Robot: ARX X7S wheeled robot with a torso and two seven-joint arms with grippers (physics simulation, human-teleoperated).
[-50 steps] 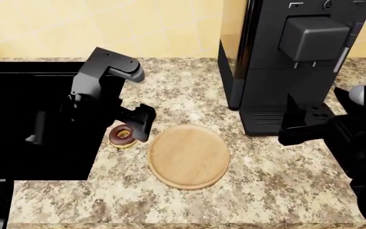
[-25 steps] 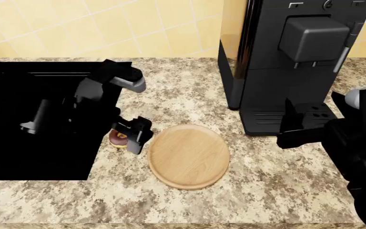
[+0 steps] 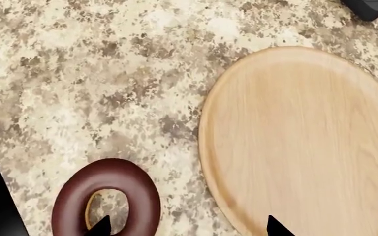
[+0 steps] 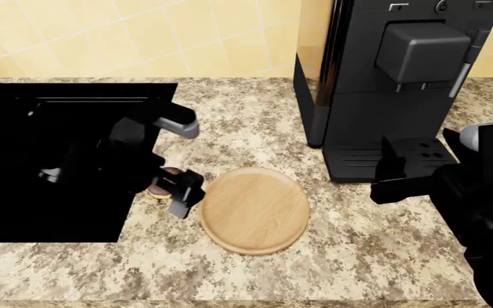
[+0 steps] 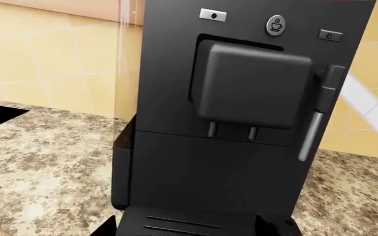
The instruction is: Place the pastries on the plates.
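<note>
The small dark chocolate doughnut point(image 3: 107, 199) lies flat on the granite counter beside the tan wooden plate point(image 3: 307, 142). In the head view the doughnut point(image 4: 169, 173) is mostly hidden under my left gripper point(image 4: 180, 192). My left gripper point(image 3: 189, 228) is open and low over the counter. One fingertip point(image 3: 100, 227) shows over the doughnut's hole, the other over the plate's near rim. The wooden plate point(image 4: 255, 210) is bare. My right gripper point(image 4: 398, 173) is open and empty in front of the coffee machine. The larger doughnut and the white plate are out of view.
A tall black coffee machine point(image 4: 392, 83) stands at the back right; it fills the right wrist view point(image 5: 241, 123). A black cooktop point(image 4: 49, 160) covers the counter's left side, close to the doughnut. Yellow tiled wall behind.
My left gripper has come down over the doughnut, hiding most of it in the head view. The right arm has barely shifted.
</note>
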